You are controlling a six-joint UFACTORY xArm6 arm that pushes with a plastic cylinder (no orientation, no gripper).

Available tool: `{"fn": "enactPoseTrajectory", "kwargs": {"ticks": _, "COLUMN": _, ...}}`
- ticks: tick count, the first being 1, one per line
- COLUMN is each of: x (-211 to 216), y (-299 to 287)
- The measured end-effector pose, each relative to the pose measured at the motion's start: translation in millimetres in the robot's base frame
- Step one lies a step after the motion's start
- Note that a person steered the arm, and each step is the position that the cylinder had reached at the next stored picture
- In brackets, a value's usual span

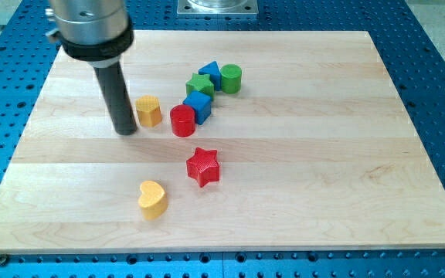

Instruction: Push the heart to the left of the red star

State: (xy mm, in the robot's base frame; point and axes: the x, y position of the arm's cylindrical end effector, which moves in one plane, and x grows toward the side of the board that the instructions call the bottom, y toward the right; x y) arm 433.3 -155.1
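Note:
A yellow heart [152, 198] lies on the wooden board [323, 154], low and left of centre. A red star [203, 166] lies up and to the right of the heart, a small gap between them. My tip [127, 130] rests on the board well above the heart, to the view's left of a yellow block [148, 110]. The tip is clearly apart from the heart and the star.
A cluster sits above the star: a red cylinder [182, 120], a blue cube [198, 105], a green block [200, 84], a blue triangle [210, 73] and a green cylinder [231, 78]. A blue perforated table [439, 93] surrounds the board.

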Motion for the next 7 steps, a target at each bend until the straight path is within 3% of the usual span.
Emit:
{"fn": "enactPoseTrajectory", "kwargs": {"ticks": 2, "x": -3.0, "y": 64.8}}
{"fn": "enactPoseTrajectory", "kwargs": {"ticks": 3, "x": 3.6, "y": 36.4}}
{"fn": "enactPoseTrajectory", "kwargs": {"ticks": 5, "x": 113.6, "y": 10.1}}
{"fn": "enactPoseTrajectory", "kwargs": {"ticks": 6, "x": 160.4, "y": 34.9}}
{"fn": "enactPoseTrajectory", "kwargs": {"ticks": 7, "x": 162.8, "y": 89.1}}
